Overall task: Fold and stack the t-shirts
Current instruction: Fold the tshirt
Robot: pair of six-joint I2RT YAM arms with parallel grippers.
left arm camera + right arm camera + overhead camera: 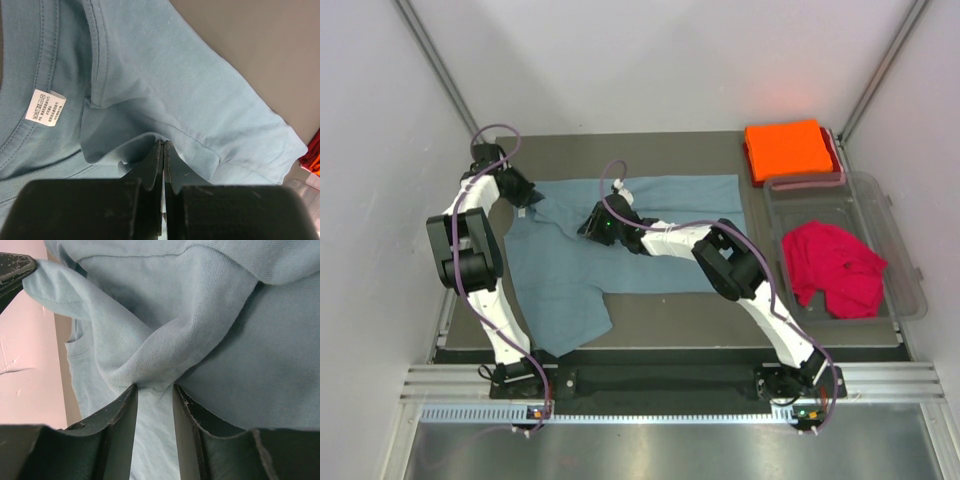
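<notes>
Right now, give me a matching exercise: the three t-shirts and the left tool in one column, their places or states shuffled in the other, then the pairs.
1 grey-blue t-shirt
2 orange t-shirt
3 red t-shirt
4 left tool

A crumpled in the clear tub
B pinched shut on grey-blue cloth
C folded flat beyond the tub
D spread on the table

Pairs: 1-D, 2-C, 3-A, 4-B
</notes>
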